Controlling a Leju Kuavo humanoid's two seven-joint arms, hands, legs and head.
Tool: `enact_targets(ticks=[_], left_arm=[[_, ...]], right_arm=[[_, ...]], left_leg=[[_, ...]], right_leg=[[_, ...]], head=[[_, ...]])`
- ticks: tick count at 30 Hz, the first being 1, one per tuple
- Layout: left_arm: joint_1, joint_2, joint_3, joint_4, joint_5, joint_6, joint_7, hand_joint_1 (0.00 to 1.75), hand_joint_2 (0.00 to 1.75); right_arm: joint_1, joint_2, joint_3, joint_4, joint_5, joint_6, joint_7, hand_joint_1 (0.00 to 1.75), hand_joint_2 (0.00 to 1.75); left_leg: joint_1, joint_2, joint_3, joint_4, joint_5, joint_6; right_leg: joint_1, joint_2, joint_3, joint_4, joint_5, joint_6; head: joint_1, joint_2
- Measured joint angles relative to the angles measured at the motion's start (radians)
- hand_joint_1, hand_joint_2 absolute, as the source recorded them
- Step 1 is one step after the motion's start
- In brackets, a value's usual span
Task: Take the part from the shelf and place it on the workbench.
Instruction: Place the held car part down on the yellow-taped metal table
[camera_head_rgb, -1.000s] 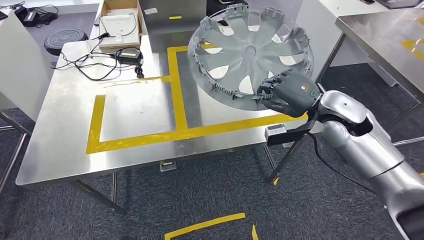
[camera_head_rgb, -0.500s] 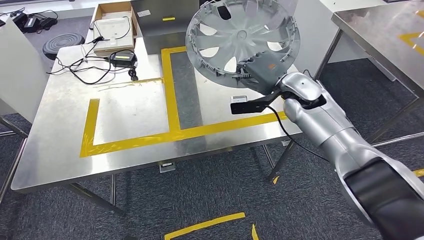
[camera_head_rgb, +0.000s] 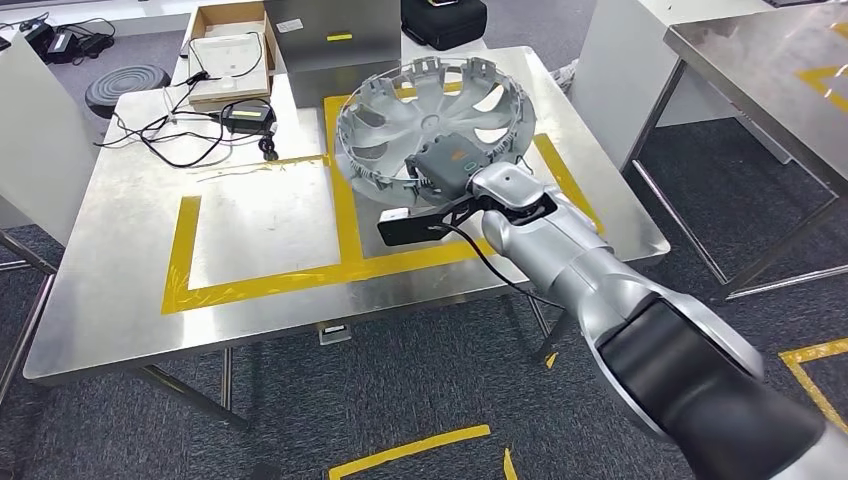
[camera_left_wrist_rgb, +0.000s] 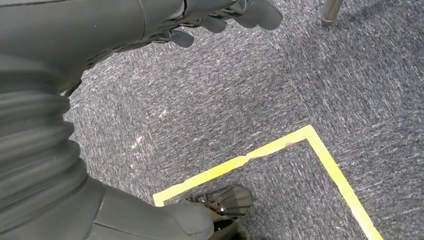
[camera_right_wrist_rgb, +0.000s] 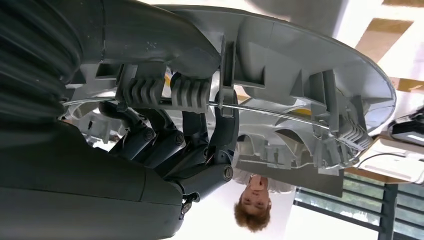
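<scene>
Over the steel desk (camera_head_rgb: 250, 215) the right hand (camera_head_rgb: 447, 165) is gripping the wheel cover (camera_head_rgb: 400, 110) by its rim, so setting it down and letting go are waiting, while the left hand (camera_left_wrist_rgb: 220, 12) is hanging with fingers apart.

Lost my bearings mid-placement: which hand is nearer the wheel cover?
Right. The right hand grips the wheel cover at its rim over the workbench; the left hand hangs above the carpet, holding nothing.

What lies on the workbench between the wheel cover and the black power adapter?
In the head view, between the wheel cover and the power adapter lie bare steel and one strip of yellow tape.
</scene>
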Motion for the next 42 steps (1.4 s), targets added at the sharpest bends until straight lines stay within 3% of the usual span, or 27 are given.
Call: enact_targets(ticks=[7, 11, 14, 18, 19, 21, 22, 25, 26, 42], left_arm=[[0.000, 0.000, 0.000, 0.000, -0.001, 0.003, 0.004, 0.00, 1.75], [0.000, 0.000, 0.000, 0.001, -0.001, 0.005, 0.003, 0.00, 1.75], [0.000, 0.000, 0.000, 0.001, -0.001, 0.018, 0.000, 0.00, 0.44], [0.000, 0.000, 0.000, 0.001, 0.003, 0.050, 0.007, 0.00, 0.44], [0.000, -0.001, 0.000, 0.001, 0.005, 0.059, 0.011, 0.00, 0.00], [0.000, -0.002, 0.000, 0.002, 0.009, 0.082, 0.032, 0.00, 0.00], [0.000, -0.002, 0.000, 0.002, 0.009, 0.094, 0.048, 0.00, 0.44], [-0.001, -0.003, 0.001, 0.002, 0.004, 0.123, 0.078, 0.00, 0.44], [-0.001, -0.003, 0.001, 0.002, 0.001, 0.133, 0.085, 0.00, 0.00], [-0.003, 0.001, 0.005, 0.004, 0.004, 0.188, 0.146, 0.00, 0.00]], right_arm=[[-0.006, 0.031, 0.002, 0.033, -0.003, 0.000, -0.003, 1.75, 1.75], [-0.010, 0.035, 0.002, 0.044, -0.008, 0.000, -0.006, 0.00, 0.00], [-0.019, 0.034, 0.002, 0.047, -0.028, -0.008, -0.018, 0.00, 0.00], [-0.022, 0.028, 0.000, 0.047, -0.057, -0.021, -0.038, 0.00, 0.00], [-0.022, 0.025, -0.002, 0.047, -0.065, -0.025, -0.045, 0.00, 0.00], [-0.023, 0.018, -0.009, 0.047, -0.078, -0.031, -0.057, 0.00, 0.00], [-0.024, 0.015, -0.014, 0.047, -0.082, -0.034, -0.062, 0.00, 0.00], [-0.027, 0.003, -0.029, 0.047, -0.091, -0.039, -0.075, 0.00, 0.00], [-0.028, -0.001, -0.033, 0.047, -0.093, -0.041, -0.079, 0.00, 0.00], [-0.023, -0.043, -0.070, 0.017, -0.136, -0.040, -0.162, 0.00, 0.00]], left_leg=[[0.000, 0.000, 0.000, 0.000, 0.000, 0.000], [0.000, 0.000, 0.000, 0.000, 0.000, 0.000], [0.000, 0.001, 0.001, 0.000, 0.000, 0.000], [0.000, 0.001, 0.001, 0.000, 0.000, 0.000], [0.000, 0.001, 0.001, 0.000, 0.000, 0.000], [0.000, 0.001, 0.002, 0.000, 0.000, 0.000], [0.000, 0.001, 0.002, 0.000, 0.000, 0.000], [0.000, 0.001, 0.002, 0.001, 0.000, 0.000], [0.000, 0.001, 0.002, 0.001, 0.000, 0.000], [-0.005, 0.002, 0.001, 0.006, -0.002, 0.003]], right_leg=[[0.000, 0.000, 0.000, -0.001, 0.000, 0.000], [0.000, 0.000, 0.000, -0.001, 0.000, 0.000], [0.000, 0.000, 0.001, -0.001, 0.000, 0.000], [0.000, 0.000, 0.001, -0.001, 0.000, 0.000], [0.000, 0.000, 0.001, -0.001, 0.000, 0.000], [0.000, 0.000, 0.001, -0.001, 0.000, 0.000], [0.000, 0.000, 0.002, -0.001, 0.001, 0.000], [0.000, 0.001, 0.002, -0.001, 0.001, 0.000], [0.000, 0.001, 0.002, -0.001, 0.001, 0.000], [-0.005, 0.001, 0.003, -0.002, 0.003, 0.003]], head=[[0.000, 0.000], [0.000, 0.000], [0.000, 0.000], [0.000, 0.000], [0.000, 0.000], [0.000, 0.000], [0.000, 0.000], [0.000, 0.000], [0.000, 0.000], [0.000, 0.000]])
